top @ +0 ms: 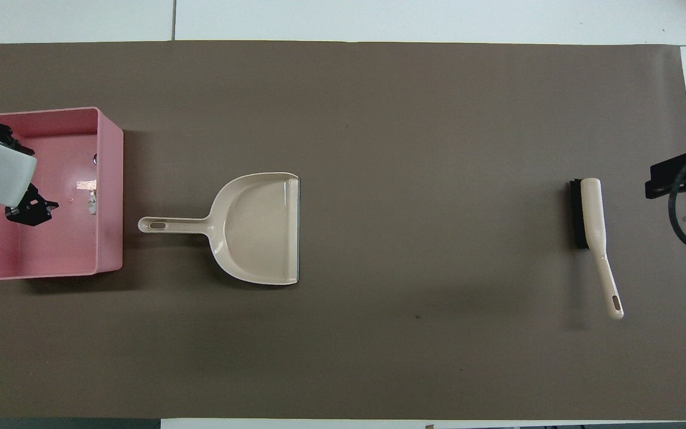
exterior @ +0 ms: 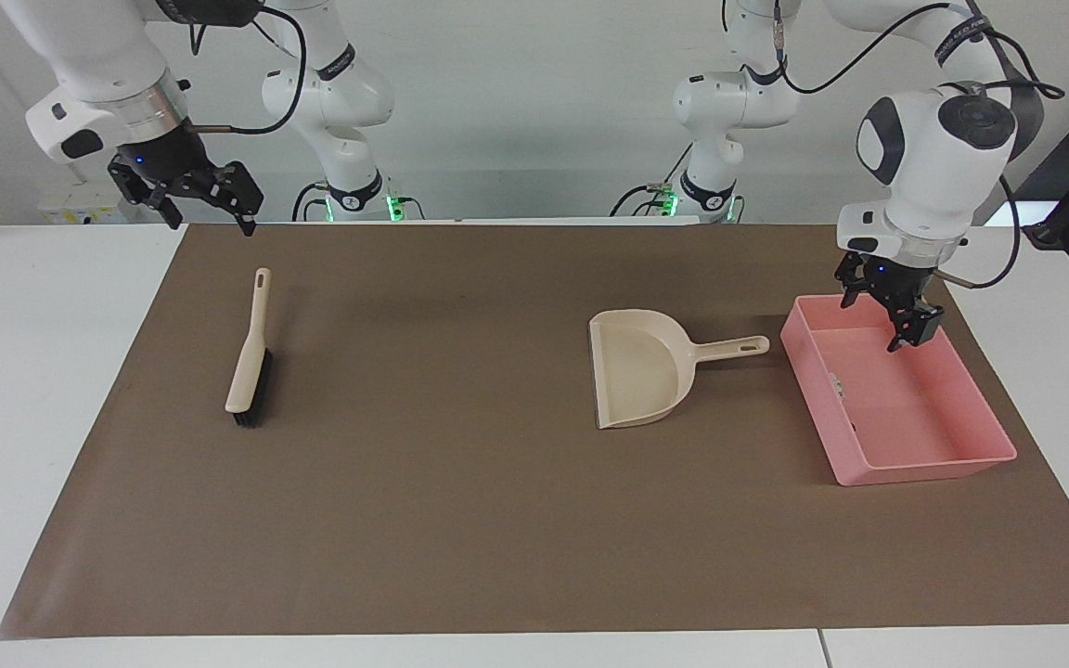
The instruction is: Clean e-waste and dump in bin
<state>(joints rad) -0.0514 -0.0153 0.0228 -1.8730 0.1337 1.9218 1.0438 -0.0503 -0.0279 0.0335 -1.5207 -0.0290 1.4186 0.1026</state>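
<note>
so i am seeing the e-waste [top: 88,192] lying in the bin [top: 111,179], dustpan [top: 259,229] empty; my left gripper [exterior: 906,320] is hanging over it, my right gripper [exterior: 210,199] is waiting, both with fingers spread.

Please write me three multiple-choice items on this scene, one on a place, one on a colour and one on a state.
1. Where do the e-waste scraps lie?
A. In the dustpan
B. In the bin
C. Beside the brush

2. What colour is the bin?
A. Pink
B. Blue
C. Grey

3. What does the left gripper hold?
A. The dustpan's handle
B. The brush
C. Nothing

Answers:
1. B, the small scraps rest on the bin's floor in the overhead view.
2. A, its walls are plainly pink.
3. C, it hangs open over the bin, while the dustpan and brush lie on the brown mat.
</note>
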